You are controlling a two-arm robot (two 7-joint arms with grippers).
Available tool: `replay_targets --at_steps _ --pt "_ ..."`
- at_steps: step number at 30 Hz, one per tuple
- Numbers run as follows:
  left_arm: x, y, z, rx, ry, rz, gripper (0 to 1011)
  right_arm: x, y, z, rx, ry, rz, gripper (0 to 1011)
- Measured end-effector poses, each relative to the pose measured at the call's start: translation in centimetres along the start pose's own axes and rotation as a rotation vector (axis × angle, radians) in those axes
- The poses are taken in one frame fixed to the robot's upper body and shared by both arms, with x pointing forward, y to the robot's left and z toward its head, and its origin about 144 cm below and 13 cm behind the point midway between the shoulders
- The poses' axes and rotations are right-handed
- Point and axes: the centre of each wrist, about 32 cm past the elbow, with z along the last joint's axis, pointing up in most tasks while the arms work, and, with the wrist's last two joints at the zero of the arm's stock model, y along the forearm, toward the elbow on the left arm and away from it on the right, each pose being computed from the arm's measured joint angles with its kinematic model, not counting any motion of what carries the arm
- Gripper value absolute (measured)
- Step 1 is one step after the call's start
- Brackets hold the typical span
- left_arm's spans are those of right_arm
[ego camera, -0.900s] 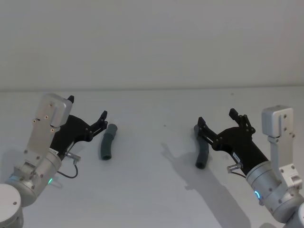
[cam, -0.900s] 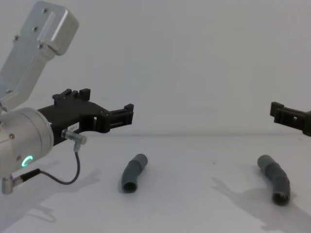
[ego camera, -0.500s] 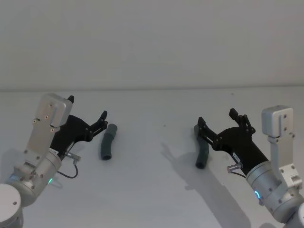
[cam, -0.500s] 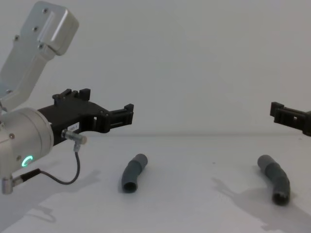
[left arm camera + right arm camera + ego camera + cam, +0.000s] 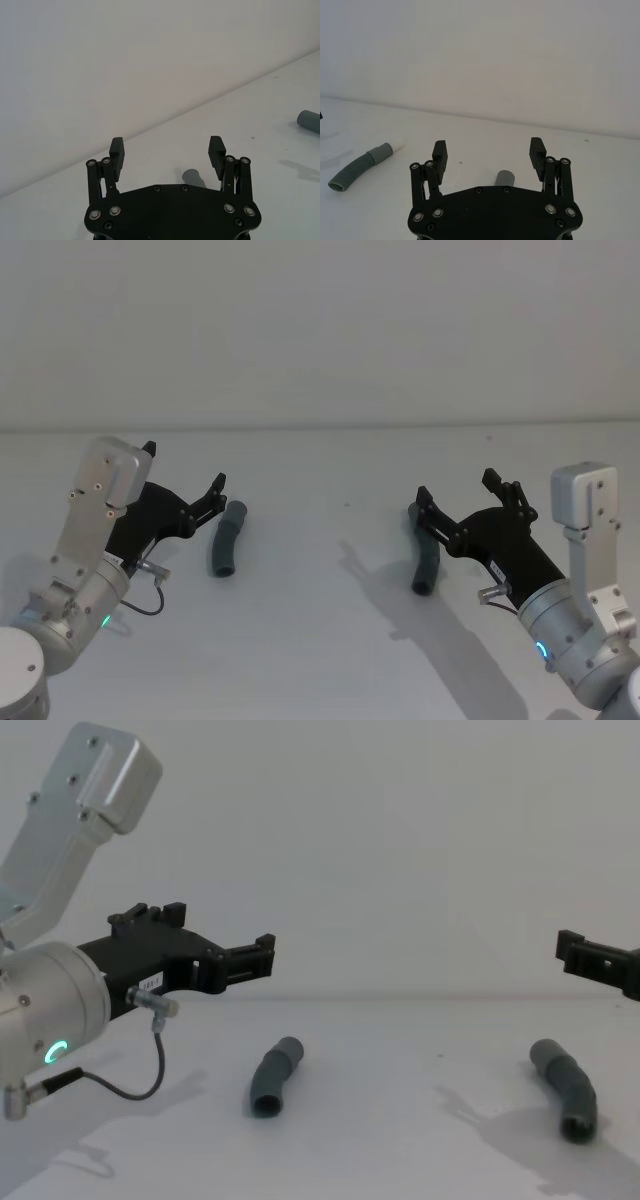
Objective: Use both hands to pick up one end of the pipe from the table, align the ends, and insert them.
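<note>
Two dark grey bent pieces of the pipe lie apart on the white table (image 5: pixel 320 640). The left piece (image 5: pixel 226 540) (image 5: pixel 275 1077) rests just right of my left gripper (image 5: pixel 185 465) (image 5: pixel 220 930), which hovers open above the table; its far end (image 5: pixel 192 177) shows between the fingers. In the right wrist view this piece (image 5: pixel 362 167) lies farther off and has a grey tip (image 5: pixel 397 147). My right gripper (image 5: pixel 455 487) (image 5: pixel 488 152) is open and hangs over the right piece (image 5: pixel 427 565) (image 5: pixel 567 1090), apart from it. Nothing is held.
A thin black cable (image 5: pixel 140 1085) loops under the left wrist. A plain white wall (image 5: pixel 320 330) rises behind the table. Bare table lies between the two pieces.
</note>
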Motion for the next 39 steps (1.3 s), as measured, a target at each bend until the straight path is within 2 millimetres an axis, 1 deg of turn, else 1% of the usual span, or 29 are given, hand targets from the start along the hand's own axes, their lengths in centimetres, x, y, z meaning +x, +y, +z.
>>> replay_targets --at_steps 39 --pt "0.00 0.00 0.00 0.000 0.000 0.000 1001 0.00 0.00 0.00 0.000 0.000 0.000 1000"
